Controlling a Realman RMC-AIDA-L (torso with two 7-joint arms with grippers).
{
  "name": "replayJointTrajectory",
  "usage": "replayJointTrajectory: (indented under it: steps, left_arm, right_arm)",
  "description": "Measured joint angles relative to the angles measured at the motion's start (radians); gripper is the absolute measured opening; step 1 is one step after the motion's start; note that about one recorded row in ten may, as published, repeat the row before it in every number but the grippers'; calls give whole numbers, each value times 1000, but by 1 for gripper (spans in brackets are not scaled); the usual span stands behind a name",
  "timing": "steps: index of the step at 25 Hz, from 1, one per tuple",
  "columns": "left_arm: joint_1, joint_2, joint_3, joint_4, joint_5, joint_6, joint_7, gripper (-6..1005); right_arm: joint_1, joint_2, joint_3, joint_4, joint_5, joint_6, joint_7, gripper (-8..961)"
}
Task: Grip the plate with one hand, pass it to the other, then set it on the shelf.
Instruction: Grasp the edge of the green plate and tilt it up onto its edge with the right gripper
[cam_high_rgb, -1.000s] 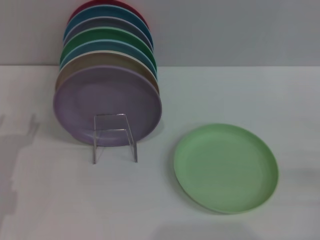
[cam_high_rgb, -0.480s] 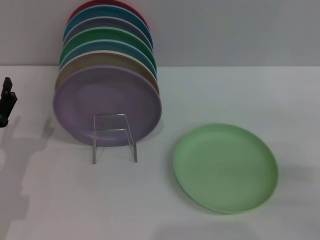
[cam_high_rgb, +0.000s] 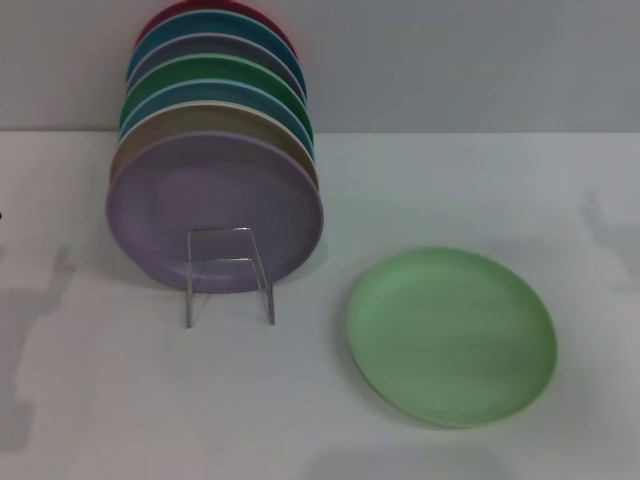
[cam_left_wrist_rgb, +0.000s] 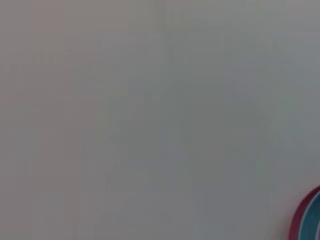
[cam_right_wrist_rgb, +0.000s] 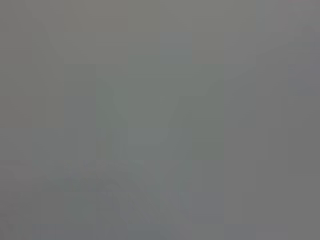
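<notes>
On the white table (cam_high_rgb: 500, 190), to the right of the wire plate rack (cam_high_rgb: 230, 275), lies the pale mint-green plate (cam_high_rgb: 451, 336), flat, round and matte with a low raised rim. Neither gripper shows, so their grip cannot be told. Upright plates fill the rack, a lilac-purple plate (cam_high_rgb: 215, 205) foremost.

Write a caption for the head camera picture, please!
Pale green plate lies flat beside a wire rack of standing plates.
</notes>
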Motion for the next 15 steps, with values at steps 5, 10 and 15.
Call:
replayJointTrajectory:
  steps: [5, 10, 15]
  left_arm:
    - [6, 4, -28, 1, 0, -1, -1, 812]
    - [-3, 6, -30, -6, 0, -21, -4, 812]
    - [-25, 9, -47, -12, 0, -105, -18, 812]
  right_arm:
    - [-72, 66, 323, 367, -174, 718, -19, 800]
    - [-96, 249, 560, 645, -400, 1296, -22, 799]
    - [2, 256, 650, 789, -495, 1771, 77, 799]
